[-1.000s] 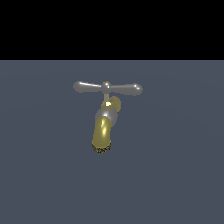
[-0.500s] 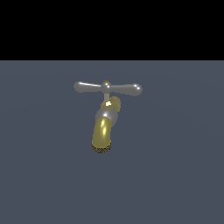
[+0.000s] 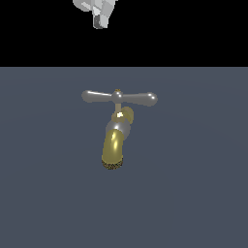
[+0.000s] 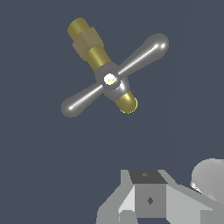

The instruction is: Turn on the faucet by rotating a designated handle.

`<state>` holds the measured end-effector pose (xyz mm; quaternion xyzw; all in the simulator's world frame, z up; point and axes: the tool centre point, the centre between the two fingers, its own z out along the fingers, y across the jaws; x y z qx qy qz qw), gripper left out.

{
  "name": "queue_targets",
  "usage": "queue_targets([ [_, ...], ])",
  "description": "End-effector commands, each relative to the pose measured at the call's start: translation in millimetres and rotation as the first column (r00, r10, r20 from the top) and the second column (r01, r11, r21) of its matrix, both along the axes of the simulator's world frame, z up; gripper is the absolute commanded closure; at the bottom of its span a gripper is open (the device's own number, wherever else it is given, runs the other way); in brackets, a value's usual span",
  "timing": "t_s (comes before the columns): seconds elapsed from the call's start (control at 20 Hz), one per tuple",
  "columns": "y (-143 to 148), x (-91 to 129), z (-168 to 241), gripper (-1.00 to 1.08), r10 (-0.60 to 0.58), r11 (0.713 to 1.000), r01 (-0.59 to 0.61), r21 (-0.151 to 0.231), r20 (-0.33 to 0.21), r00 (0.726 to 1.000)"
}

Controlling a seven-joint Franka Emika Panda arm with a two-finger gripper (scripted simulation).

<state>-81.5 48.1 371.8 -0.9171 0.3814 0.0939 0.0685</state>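
The brass-gold faucet (image 3: pixel 114 147) stands on the dark grey floor, its spout curving down to a dark speckled tip. Across its top lies the handle (image 3: pixel 119 98), a slim silver crossbar with bulb ends, level from the exterior view's left to right. In the wrist view the handle (image 4: pixel 114 75) runs diagonally over the faucet (image 4: pixel 89 43). My gripper (image 3: pixel 100 22) hangs high above the faucet, just at the frame's top edge, well apart from the handle. Its fingers (image 4: pixel 147 183) appear pressed together with no gap and nothing between them.
Flat dark grey ground (image 3: pixel 193 193) surrounds the faucet on every side. A rounded grey part of the arm (image 4: pixel 209 175) shows beside the gripper in the wrist view.
The gripper has come into the exterior view at the top; before, it was out of frame. The faucet and handle have not moved.
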Motion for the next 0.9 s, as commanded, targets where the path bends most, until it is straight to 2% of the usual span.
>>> queue_targets([
  [0.0, 5.1, 12.9, -11.6, 1.08, -0.069, 0.998, 0.069, -0.007, -0.013, 0.998],
  [0.2, 12.8, 32.3, -30.8, 1.08, -0.176, 0.984, 0.176, -0.025, -0.029, 0.984],
  [0.4, 20.3, 50.7, -50.8, 1.08, -0.282, 0.959, 0.28, -0.051, -0.039, 0.959],
  [0.6, 27.6, 68.1, -71.2, 1.08, -0.385, 0.921, 0.381, -0.08, -0.04, 0.922],
  [0.85, 36.4, 88.5, -96.8, 1.08, -0.505, 0.858, 0.499, -0.12, -0.027, 0.863],
])
